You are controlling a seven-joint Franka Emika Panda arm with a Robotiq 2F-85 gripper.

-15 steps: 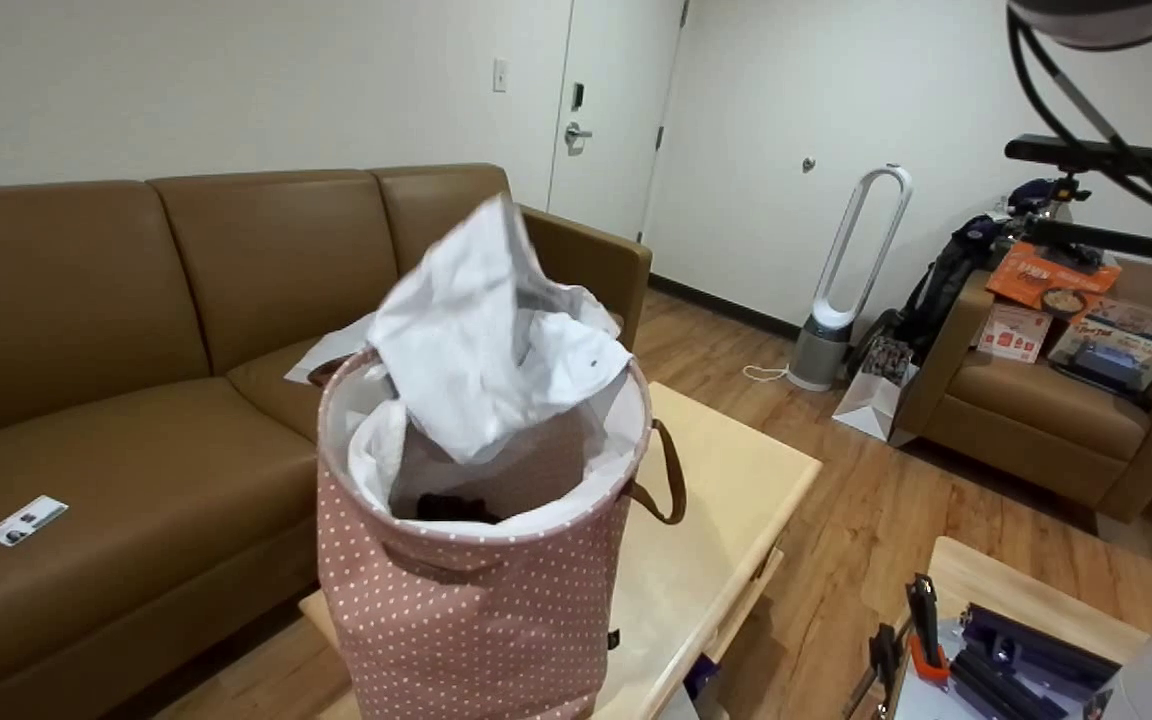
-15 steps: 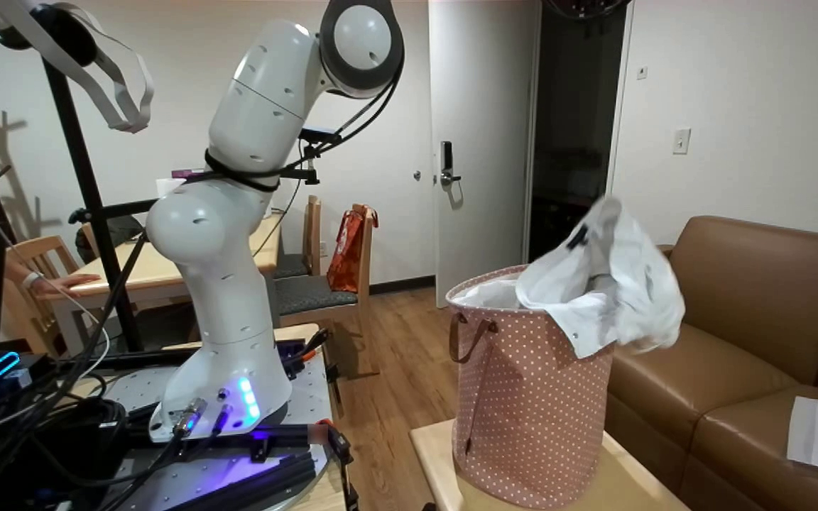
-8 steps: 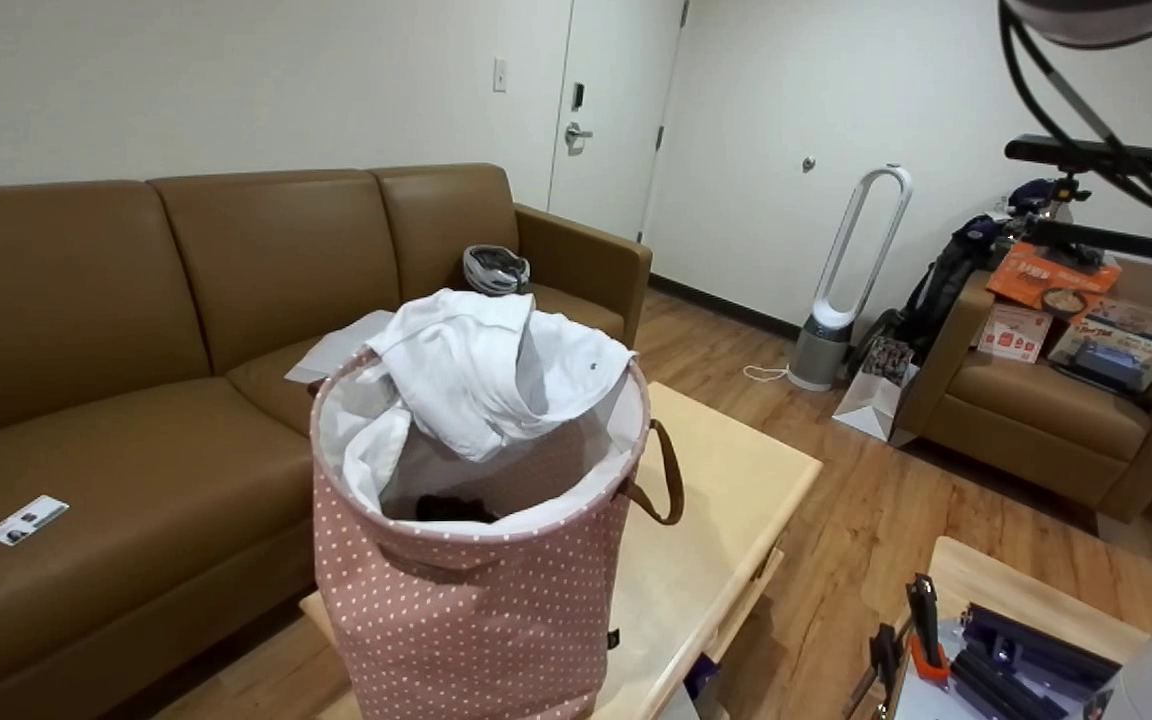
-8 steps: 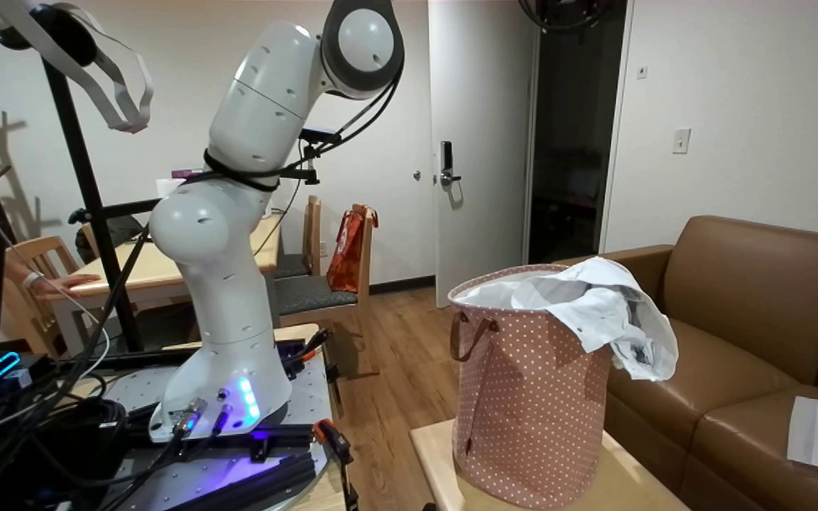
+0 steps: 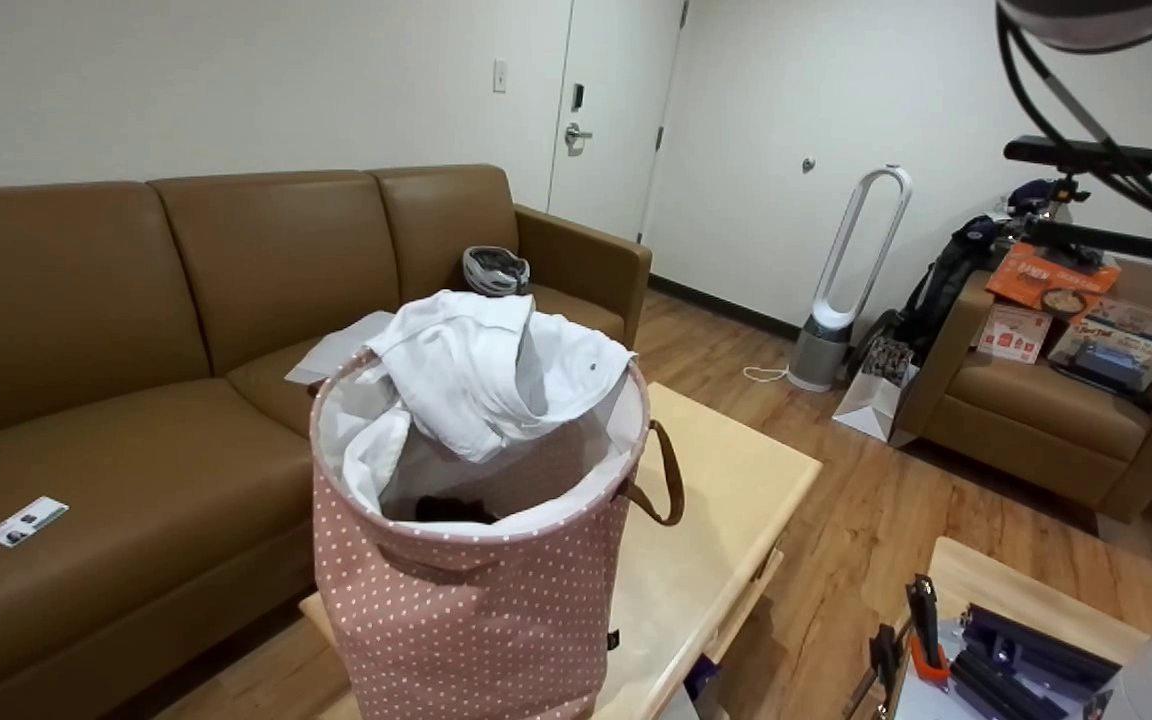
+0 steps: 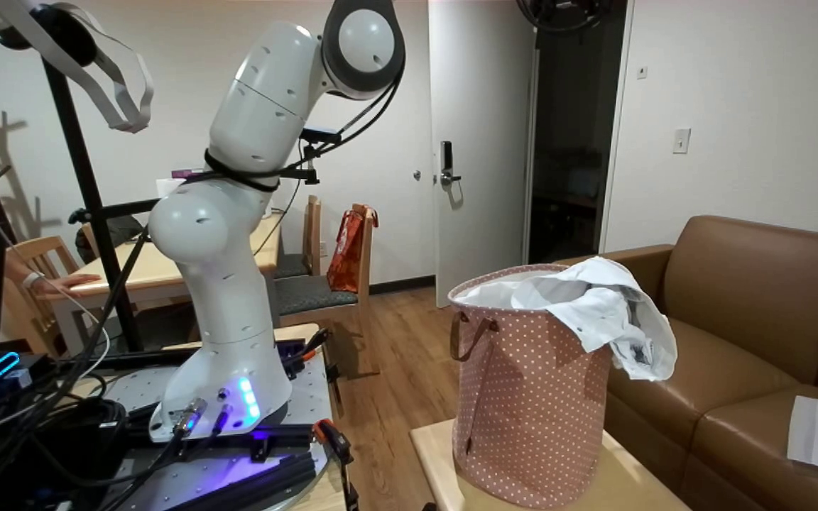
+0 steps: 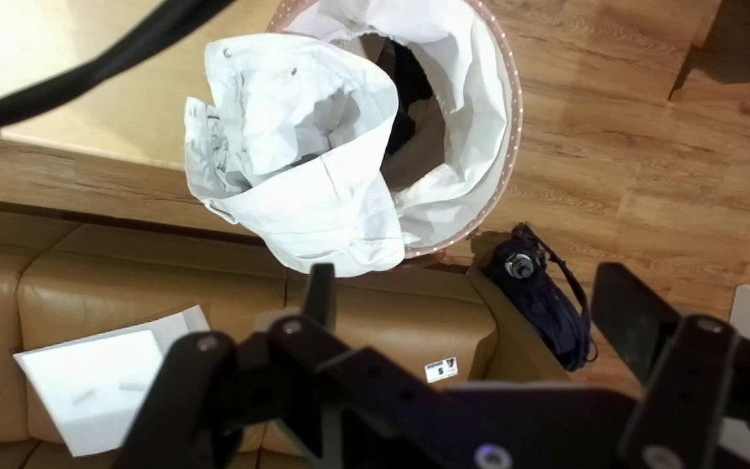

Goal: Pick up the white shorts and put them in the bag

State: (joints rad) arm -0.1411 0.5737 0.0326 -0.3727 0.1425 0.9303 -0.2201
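Note:
The white shorts (image 5: 466, 375) lie slumped over the rim of the pink, white-dotted bag (image 5: 466, 620). Part of the cloth sags into the opening. The rest hangs outside over the sofa side, as the shorts (image 6: 611, 312) in an exterior view show. From above, the wrist view has the shorts (image 7: 329, 208) covering one side of the bag's rim (image 7: 510, 140), with dark cloth (image 7: 407, 85) down inside. My gripper (image 7: 469, 286) stands wide open, nothing between its fingers. The first exterior view does not show its fingers.
The bag stands on a low wooden table (image 5: 726, 480) beside a brown sofa (image 5: 86, 420). On the sofa lie a card (image 5: 27, 521), a white sheet (image 5: 336, 345) and a helmet (image 5: 496, 270). A fan (image 5: 821, 340) stands on the floor beyond.
A second ago the shorts stood up in a tall, blurred peak above the bag; they have dropped and folded onto the rim. The helmet behind them has come into view.

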